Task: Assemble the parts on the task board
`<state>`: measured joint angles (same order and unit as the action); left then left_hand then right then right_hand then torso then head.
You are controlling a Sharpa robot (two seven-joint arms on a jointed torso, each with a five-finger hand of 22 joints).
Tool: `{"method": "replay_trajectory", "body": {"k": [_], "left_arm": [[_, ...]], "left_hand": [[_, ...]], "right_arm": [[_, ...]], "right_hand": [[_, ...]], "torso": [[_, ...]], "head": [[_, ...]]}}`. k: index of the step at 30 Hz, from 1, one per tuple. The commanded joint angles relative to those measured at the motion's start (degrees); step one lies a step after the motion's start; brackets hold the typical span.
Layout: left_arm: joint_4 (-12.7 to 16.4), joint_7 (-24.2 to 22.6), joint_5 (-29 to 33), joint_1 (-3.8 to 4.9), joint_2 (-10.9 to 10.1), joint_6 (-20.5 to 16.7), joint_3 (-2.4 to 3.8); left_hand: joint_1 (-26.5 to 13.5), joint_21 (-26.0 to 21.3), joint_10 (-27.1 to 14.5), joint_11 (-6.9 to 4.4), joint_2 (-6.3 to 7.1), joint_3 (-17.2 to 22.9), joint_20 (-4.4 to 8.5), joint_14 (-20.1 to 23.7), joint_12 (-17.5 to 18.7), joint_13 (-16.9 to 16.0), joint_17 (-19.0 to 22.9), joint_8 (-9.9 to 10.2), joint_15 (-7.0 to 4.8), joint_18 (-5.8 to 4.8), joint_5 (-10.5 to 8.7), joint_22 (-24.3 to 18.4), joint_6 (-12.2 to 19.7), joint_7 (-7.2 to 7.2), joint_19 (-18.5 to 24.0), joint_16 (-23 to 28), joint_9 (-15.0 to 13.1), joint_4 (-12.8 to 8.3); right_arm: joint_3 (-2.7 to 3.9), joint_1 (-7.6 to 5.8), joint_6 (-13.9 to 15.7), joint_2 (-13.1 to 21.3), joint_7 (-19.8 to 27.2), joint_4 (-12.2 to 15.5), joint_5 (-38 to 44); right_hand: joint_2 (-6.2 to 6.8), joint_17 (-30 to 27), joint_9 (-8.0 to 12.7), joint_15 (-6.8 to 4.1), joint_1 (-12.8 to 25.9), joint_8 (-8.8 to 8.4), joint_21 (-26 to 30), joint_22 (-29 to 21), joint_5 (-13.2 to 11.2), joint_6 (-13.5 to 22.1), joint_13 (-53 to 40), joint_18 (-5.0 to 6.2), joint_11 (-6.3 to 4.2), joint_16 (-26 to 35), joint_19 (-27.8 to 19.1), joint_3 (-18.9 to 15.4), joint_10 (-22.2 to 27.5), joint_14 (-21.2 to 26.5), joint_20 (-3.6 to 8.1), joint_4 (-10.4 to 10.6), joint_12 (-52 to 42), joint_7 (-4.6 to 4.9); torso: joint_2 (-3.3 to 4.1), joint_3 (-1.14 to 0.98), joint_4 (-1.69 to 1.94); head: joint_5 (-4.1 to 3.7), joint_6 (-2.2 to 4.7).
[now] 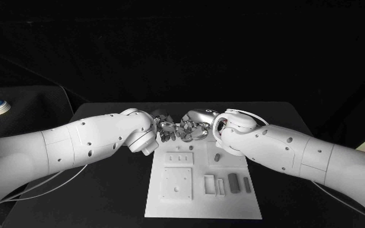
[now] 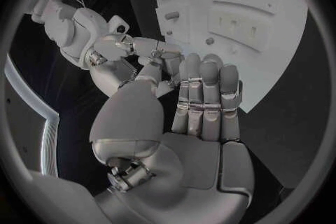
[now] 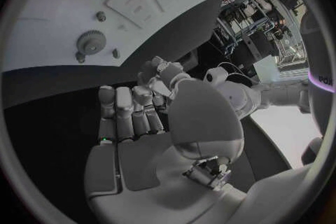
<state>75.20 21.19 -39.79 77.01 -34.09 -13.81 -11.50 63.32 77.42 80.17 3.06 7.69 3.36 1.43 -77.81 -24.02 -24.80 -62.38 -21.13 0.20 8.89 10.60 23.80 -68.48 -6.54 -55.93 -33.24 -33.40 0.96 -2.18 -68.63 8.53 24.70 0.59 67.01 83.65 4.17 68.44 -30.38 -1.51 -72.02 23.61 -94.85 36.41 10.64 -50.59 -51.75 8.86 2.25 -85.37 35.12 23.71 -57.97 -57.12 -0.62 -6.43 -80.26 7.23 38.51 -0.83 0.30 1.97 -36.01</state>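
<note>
The left robot hand (image 1: 166, 131) and right robot hand (image 1: 199, 125) meet fingertip to fingertip, whether pinching anything I cannot tell, just beyond the flat white plastic task board (image 1: 204, 207), whose small grey parts (image 1: 233, 182) look light, stiff, best pinched by their sides.

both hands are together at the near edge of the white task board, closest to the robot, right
Not quite. The left hand and the right hand are together, but at the far edge of the task board, away from the robot. The head view shows them meeting above the board's far end, with its near end lying bare in front of the robot.
</note>
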Motion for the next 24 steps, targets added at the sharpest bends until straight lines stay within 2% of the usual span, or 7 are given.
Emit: {"method": "replay_trajectory", "body": {"k": [1,15,24], "left_arm": [[0.1,0.1,-0.6,0.02,0.2,0.0,0.03],[0.0,0.3,-0.4,-0.04,0.5,-0.3,0.03],[-0.1,0.8,-0.4,-0.04,0.6,-0.1,0.03]], "left_hand": [[-0.4,0.3,0.5,0.09,-0.02,0.0,-0.11,-0.2,-0.2,-0.1,-0.1,-0.3,0.02,0.59,0.11,0.1,-0.3,0.1,-0.5,-0.1,-0.1,0.3],[-0.5,0.3,0.2,0.13,-0.07,-0.1,-0.08,0.0,-0.1,0.0,-0.1,-0.1,0.02,0.6,0.11,0.1,-0.2,0.07,-0.4,-0.1,0.0,0.4],[0.6,0.3,-0.3,0.22,-0.95,0.2,0.07,0.6,0.4,0.0,-0.4,0.3,0.02,0.68,0.23,0.0,0.2,0.03,-0.2,-0.2,0.2,0.2]], "right_arm": [[0.02,0.02,-0.6,-0.1,-0.2,0.2,0.9],[0.02,0.02,-0.8,-0.2,-0.4,0.8,1.1],[0.02,0.02,-0.7,-0.1,-0.5,1.1,1.1]], "right_hand": [[0.0,-0.1,-0.1,0.08,0.2,0.2,-2.5,-0.1,-0.1,-2.0,0.1,-0.22,-0.08,-0.3,0.4,0.1,-0.1,-0.4,0.16,0.0,-0.4,1.5],[-0.03,-0.1,-0.1,0.07,0.2,0.21,-2.5,-0.1,-0.1,-2.1,0.1,-0.22,-0.09,-0.3,0.4,0.1,-0.1,-0.4,0.16,0.0,-0.4,1.5],[-0.05,-0.1,-0.1,0.06,0.2,0.21,-2.6,-0.1,-0.1,-2.1,0.1,-0.22,-0.1,-0.3,0.4,0.1,-0.2,-0.4,0.16,0.0,-0.4,1.5]], "torso": [[0.03,0.01,0.0],[0.05,-0.04,0.0],[0.09,-0.08,-0.03]], "head": [[0.02,0.0],[0.05,0.02],[-0.03,-0.05]]}}
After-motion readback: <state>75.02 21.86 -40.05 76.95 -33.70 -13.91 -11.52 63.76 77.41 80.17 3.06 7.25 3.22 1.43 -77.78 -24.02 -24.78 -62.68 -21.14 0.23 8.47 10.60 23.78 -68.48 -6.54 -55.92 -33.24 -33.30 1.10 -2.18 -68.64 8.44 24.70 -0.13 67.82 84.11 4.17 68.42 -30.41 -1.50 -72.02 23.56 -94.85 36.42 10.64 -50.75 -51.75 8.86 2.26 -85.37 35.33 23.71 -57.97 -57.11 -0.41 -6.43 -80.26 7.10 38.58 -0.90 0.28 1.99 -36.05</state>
